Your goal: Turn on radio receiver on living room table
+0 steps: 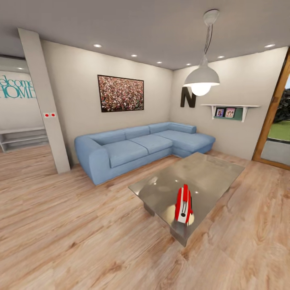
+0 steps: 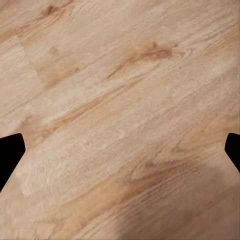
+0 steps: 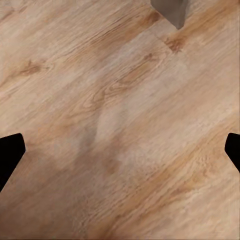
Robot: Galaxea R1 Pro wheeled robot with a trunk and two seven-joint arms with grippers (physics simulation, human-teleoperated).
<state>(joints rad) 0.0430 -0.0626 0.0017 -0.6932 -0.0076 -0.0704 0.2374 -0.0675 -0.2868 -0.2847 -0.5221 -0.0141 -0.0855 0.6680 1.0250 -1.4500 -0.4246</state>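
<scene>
Living room, blue sofa at back; glass table w/ red radio receiver upright near its front corner. Both grippers' fingers spread over floor. Risk: radio, prob. tippy, topples if nudged.
</scene>
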